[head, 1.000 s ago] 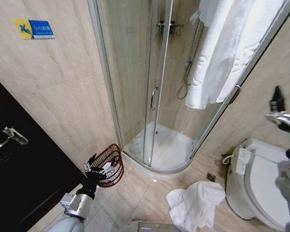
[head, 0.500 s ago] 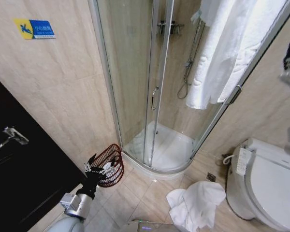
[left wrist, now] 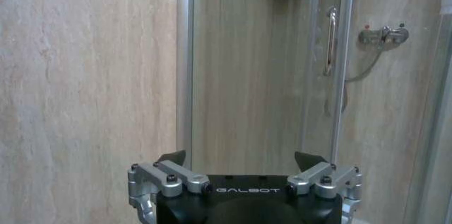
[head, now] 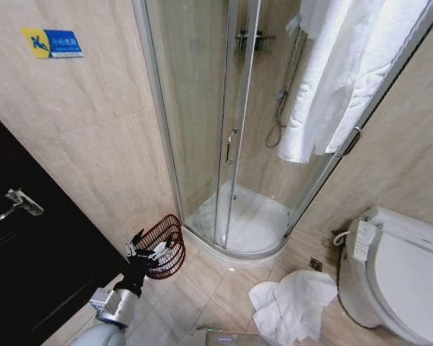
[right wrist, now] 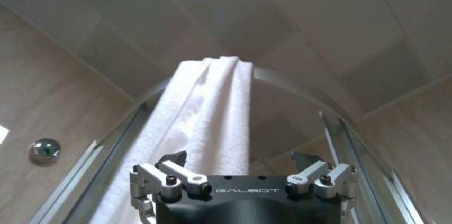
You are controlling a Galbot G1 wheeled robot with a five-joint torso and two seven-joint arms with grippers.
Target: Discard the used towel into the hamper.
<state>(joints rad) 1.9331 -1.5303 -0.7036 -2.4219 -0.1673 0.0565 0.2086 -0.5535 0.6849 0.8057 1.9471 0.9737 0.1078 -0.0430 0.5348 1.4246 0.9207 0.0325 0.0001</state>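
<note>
A white towel (head: 339, 79) hangs over the top rail of the shower enclosure; in the right wrist view the towel (right wrist: 211, 107) drapes over the curved rail just beyond my open, empty right gripper (right wrist: 240, 156), which points up at it. A second white towel (head: 292, 306) lies crumpled on the floor tiles by the toilet. The hamper (head: 164, 245), a dark reddish wire basket, stands on the floor against the wall left of the shower. My left gripper (head: 146, 249) hovers low right beside the hamper, and the left gripper (left wrist: 240, 158) is open and holds nothing.
The glass shower door (head: 202, 108) and its white tray (head: 245, 223) fill the middle. A white toilet (head: 404, 274) stands at the right and a dark door (head: 29, 245) with a handle at the left. Open floor tiles (head: 209, 288) lie between hamper and crumpled towel.
My right arm has risen along the right edge and left the head view. The left arm, the hamper and both towels have not moved.
</note>
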